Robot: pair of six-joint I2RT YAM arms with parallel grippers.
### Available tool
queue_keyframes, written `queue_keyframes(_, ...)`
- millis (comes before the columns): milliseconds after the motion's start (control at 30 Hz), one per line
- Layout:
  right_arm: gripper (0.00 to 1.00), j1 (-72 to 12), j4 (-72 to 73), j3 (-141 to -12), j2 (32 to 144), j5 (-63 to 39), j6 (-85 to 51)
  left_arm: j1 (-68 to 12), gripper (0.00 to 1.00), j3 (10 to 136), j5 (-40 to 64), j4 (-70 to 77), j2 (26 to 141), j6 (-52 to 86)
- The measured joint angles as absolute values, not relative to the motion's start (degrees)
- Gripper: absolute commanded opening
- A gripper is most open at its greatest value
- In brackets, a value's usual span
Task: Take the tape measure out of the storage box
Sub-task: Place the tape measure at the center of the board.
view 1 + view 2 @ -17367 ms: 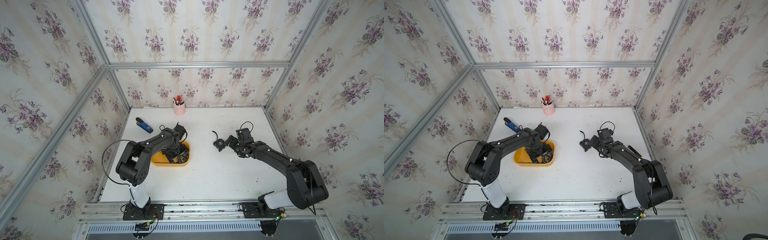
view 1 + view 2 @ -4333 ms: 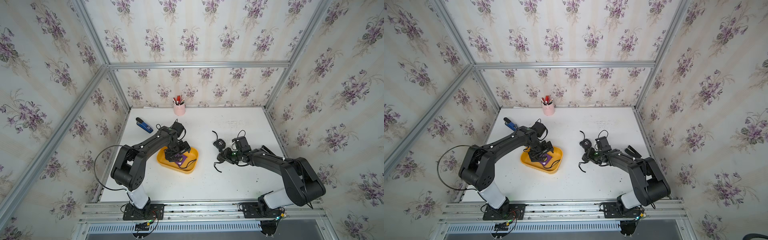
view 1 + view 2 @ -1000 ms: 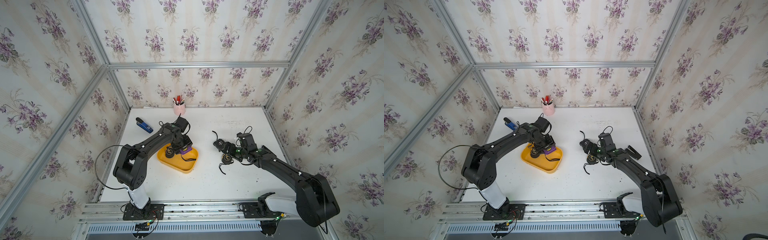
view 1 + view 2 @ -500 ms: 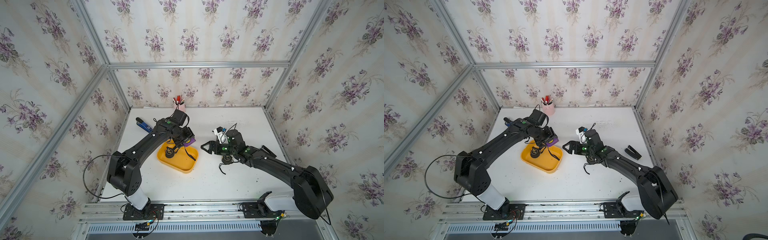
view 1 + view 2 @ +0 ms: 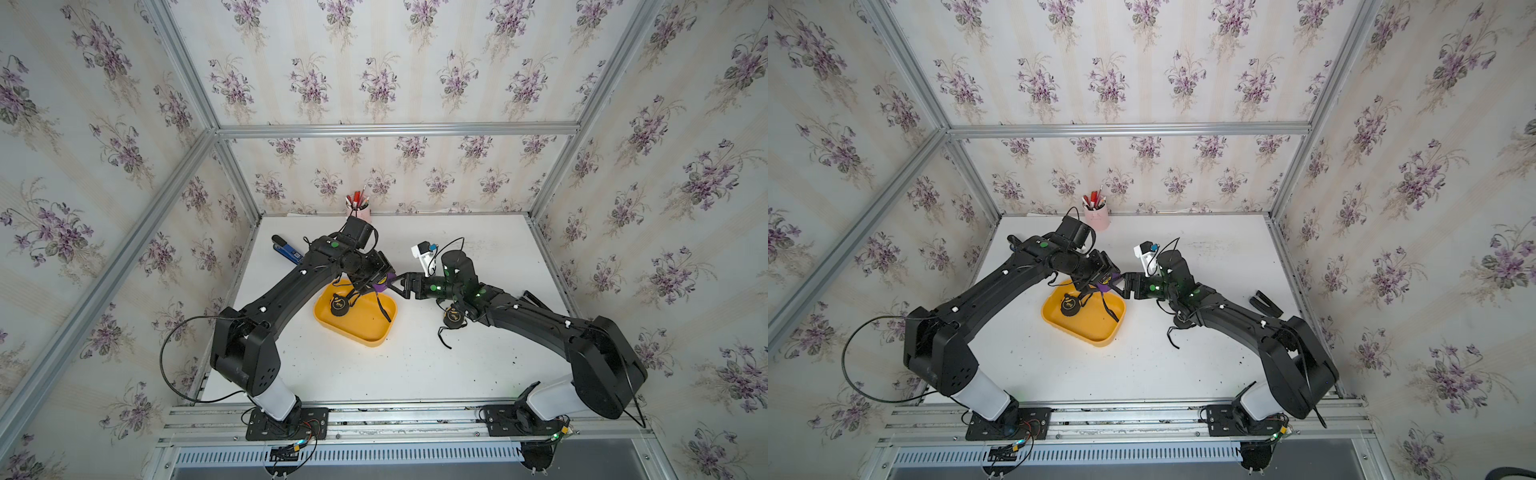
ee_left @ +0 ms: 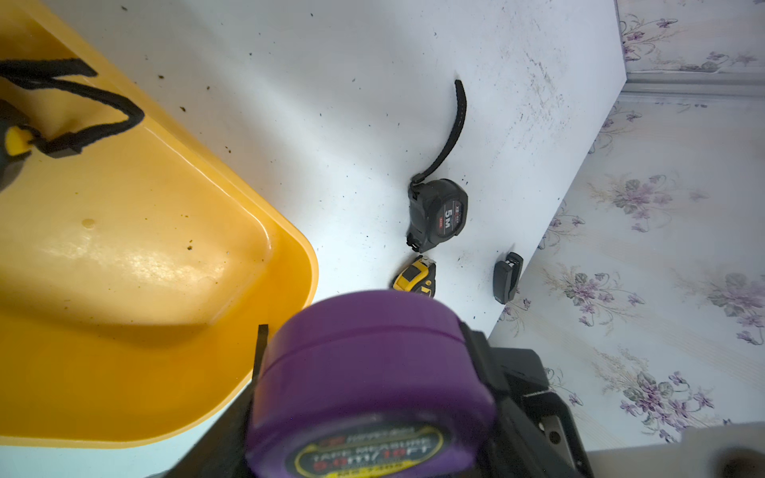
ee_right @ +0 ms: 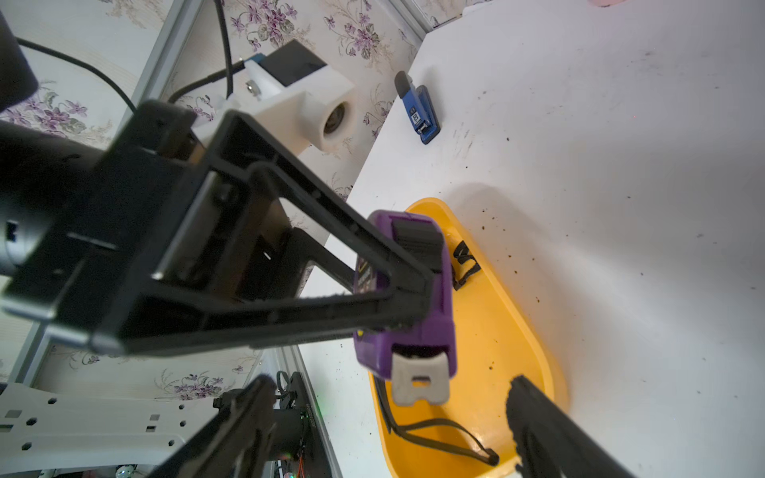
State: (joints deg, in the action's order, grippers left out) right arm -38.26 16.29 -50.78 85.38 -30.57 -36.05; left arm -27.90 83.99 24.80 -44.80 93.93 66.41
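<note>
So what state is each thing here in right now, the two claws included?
left gripper: shut on purple tape measure
purple tape measure: lifted, strap dangling over storage box
right gripper: open, right beside it
storage box: on table, black-and-yellow tape measure inside
black tape measure: lying on table, outside
pen cup: upright, holding pens
blue stapler: closed, on table

The purple tape measure (image 5: 380, 286) is now lifted out of the yellow storage box (image 5: 357, 322), gripped by the left fingers (image 7: 310, 306) above its rim. The right fingers (image 7: 542, 426) are brought across the counter (image 5: 415, 365) to it, spread wide.
</note>
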Motion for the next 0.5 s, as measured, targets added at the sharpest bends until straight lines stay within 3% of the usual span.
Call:
queue_keyframes(300,0.79,-38.3,20.8,-51.2,86.7,-30.7,-36.1,-27.9,0.43,84.2,28.3,-41.9,93.1,69.2)
queue_keyframes(500,0.57,-38.6,22.0,-52.0,87.9,-30.7,-36.5,-27.9,0.43,82.4,30.2,-40.9,92.9,70.9)
